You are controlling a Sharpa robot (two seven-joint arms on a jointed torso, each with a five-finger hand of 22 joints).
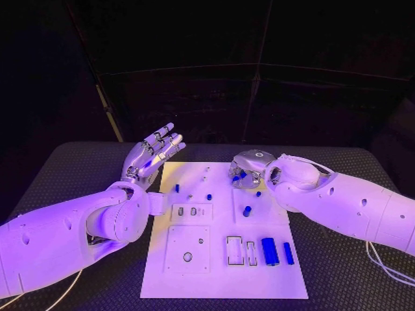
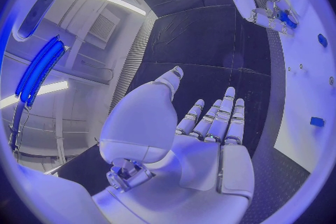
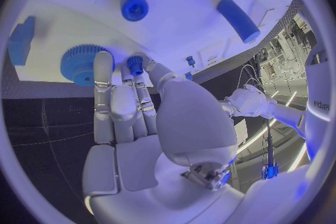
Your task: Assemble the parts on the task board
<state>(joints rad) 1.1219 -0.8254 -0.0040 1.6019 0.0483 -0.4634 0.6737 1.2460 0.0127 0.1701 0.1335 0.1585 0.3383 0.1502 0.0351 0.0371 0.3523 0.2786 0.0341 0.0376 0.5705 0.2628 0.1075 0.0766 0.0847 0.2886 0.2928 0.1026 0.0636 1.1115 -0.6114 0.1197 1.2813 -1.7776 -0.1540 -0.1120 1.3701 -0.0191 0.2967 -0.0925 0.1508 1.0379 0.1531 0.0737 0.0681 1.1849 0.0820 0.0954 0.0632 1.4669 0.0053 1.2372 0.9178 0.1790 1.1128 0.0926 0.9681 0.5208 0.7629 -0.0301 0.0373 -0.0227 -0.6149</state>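
Right robot hand (image 3: 136, 106) pinching small blue part (image 3: 135, 64) over task board (image 1: 264, 272), left robot hand (image 1: 154, 154) released, fingers spread.

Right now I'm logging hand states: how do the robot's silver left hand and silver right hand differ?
The silver left hand is raised beside the white task board, fingers spread, holding nothing; the silver right hand is curled down over the board. The right hand pinches a small blue part at its fingertips; the left touches none. Both are silver on white arms.
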